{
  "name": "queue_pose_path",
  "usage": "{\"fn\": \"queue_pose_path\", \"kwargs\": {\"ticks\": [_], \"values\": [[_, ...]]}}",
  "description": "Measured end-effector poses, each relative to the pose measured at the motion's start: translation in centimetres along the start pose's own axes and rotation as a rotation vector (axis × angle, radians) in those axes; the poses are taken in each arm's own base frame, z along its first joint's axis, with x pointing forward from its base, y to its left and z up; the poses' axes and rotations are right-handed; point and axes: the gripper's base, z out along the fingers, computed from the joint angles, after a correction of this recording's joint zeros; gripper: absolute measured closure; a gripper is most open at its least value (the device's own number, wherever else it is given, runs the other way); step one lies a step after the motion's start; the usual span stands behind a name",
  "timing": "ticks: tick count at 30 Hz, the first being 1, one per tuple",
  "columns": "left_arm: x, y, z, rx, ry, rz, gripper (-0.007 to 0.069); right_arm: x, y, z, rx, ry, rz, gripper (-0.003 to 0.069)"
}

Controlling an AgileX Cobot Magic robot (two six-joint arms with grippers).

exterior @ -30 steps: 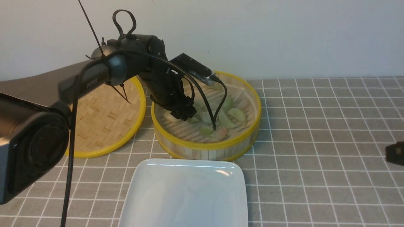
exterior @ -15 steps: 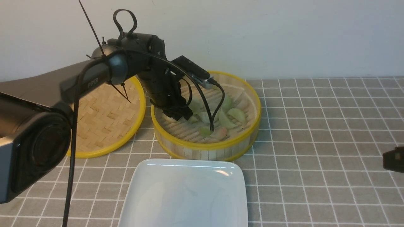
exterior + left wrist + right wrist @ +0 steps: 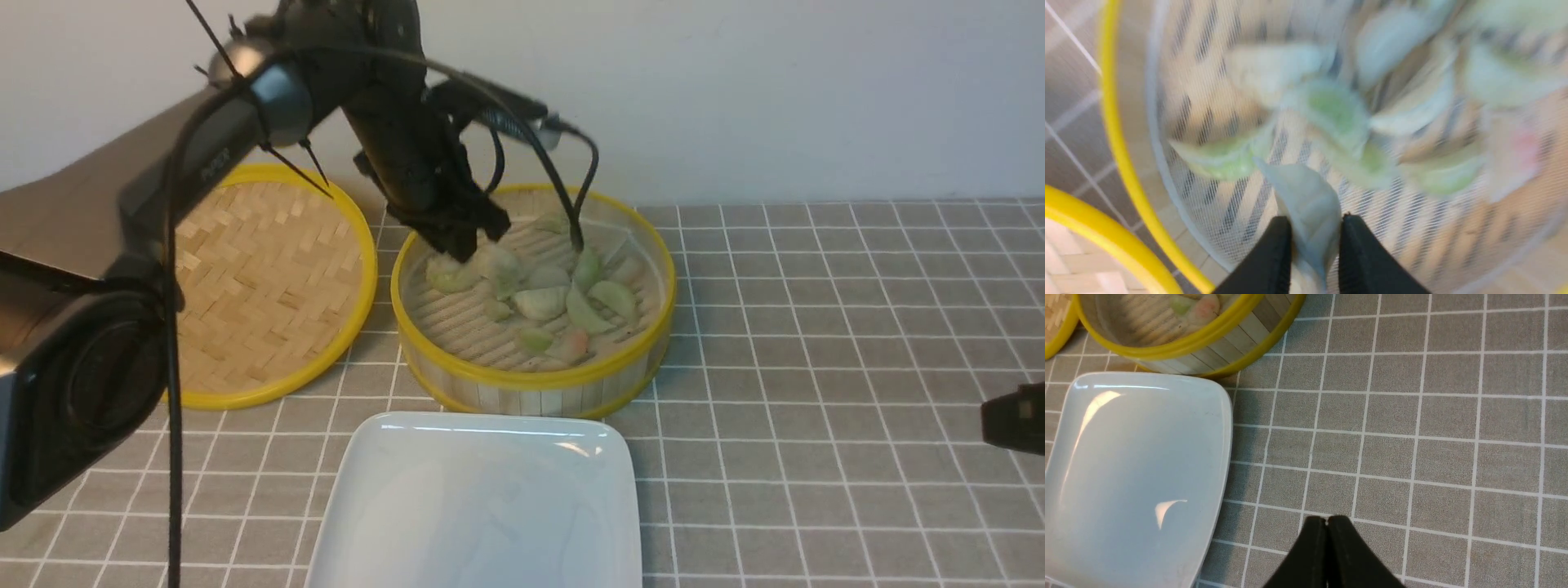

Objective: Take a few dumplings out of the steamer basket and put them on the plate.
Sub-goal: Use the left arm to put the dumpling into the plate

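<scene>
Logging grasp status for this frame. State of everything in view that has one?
left gripper: shut on one dumpling, over the basket
held dumpling: whitish, pinched between the left fingers
other dumplings: loose on the basket floor
steamer basket: uncovered, upright
lid: off, propped at a tilt beside the basket
plate: empty
right gripper: shut, empty, over the cloth

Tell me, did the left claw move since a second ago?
Yes. The left claw rose, from low inside the basket up toward its back rim, pinching a pale dumpling.
</scene>
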Motion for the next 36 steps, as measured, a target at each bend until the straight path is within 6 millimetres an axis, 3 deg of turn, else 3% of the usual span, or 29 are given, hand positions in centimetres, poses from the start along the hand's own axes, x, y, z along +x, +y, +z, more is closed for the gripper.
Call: {"fn": "queue_pose_path", "kwargs": {"ticks": [2, 12, 15, 17, 21, 28, 36], "values": [[-0.2, -0.3, -1.5, 0.005, -0.029, -0.002, 0.0496, 0.0, 0.1, 0.0, -0.009, 0.0, 0.004, 0.0669], [1.3, -1.7, -3.6, 0.086, -0.027, -0.059, 0.0496, 0.1, 0.2, 0.0, -0.018, 0.01, 0.006, 0.0669], [2.3, -2.5, -4.5, 0.109, -0.011, -0.064, 0.0496, 0.1, 0.2, 0.0, -0.018, 0.013, 0.006, 0.0669], [3.9, -3.7, -5.5, 0.12, 0.019, -0.057, 0.0496, 0.1, 0.2, 0.0, -0.019, 0.013, 0.005, 0.0669], [7.1, -6.2, -5.5, 0.158, 0.11, -0.041, 0.0496, 0.1, 0.3, 0.0, -0.028, 0.013, 0.01, 0.0669], [12.2, -11.1, -1.8, 0.228, 0.333, 0.032, 0.0496, 0.1, 0.4, 0.0, -0.038, 0.016, 0.015, 0.0669], [13.1, -11.4, 0.8, 0.216, 0.394, 0.045, 0.0496, 0.2, 0.4, 0.0, -0.039, 0.021, 0.016, 0.0669]]}}
